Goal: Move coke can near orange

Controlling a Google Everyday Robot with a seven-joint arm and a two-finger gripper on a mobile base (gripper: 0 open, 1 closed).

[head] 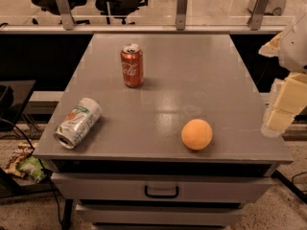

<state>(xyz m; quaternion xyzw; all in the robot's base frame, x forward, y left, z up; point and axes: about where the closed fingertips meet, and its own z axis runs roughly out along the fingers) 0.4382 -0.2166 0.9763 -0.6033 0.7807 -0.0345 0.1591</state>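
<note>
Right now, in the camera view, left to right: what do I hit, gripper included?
silver-and-green can, on its side → coke can, upright → orange → gripper, past the right edge of the table.

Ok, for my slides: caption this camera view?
Gripper hangs right of the table; coke can upright at back, orange near front, silver-and-green can lying left.

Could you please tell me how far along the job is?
Nothing done yet: the coke can stands toward the far side, apart from the orange near the front edge. In hand: the gripper hangs beside the table, away from both. Left: grasp, carry, place.
</note>
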